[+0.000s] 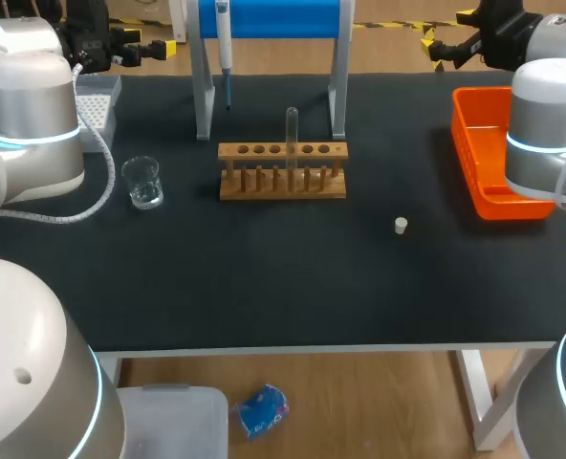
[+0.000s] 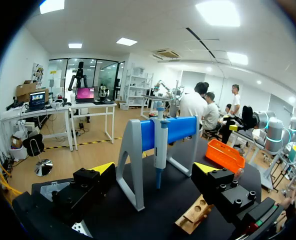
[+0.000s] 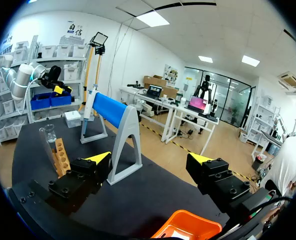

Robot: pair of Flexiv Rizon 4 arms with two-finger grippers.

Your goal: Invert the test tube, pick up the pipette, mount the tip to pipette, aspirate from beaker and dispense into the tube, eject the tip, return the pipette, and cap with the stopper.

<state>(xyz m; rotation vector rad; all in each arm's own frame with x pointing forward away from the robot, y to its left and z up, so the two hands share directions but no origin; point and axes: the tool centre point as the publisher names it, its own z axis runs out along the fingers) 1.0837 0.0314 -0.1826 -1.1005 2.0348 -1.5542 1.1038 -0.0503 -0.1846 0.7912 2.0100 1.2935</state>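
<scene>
- The test tube (image 1: 291, 134) stands in a hole of the wooden rack (image 1: 281, 170), its long axis vertical. I cannot tell which end is up.
- The pipette (image 1: 224, 48) hangs on the blue stand (image 1: 269, 19) at the rack's 11 o'clock, long axis vertical and nozzle pointing down.
- The beaker (image 1: 141, 182) sits upright at the rack's 9 o'clock, and the tip box (image 1: 94, 105) is at the beaker's 11 o'clock.
- The stopper (image 1: 401, 226) lies alone at the rack's 4 o'clock.
- The orange bin (image 1: 489, 153) is at the rack's 3 o'clock.
- The left gripper (image 2: 155, 170) has its fingers spread apart and holds nothing.
- The right gripper (image 3: 149, 159) likewise has its fingers apart and holds nothing.
</scene>
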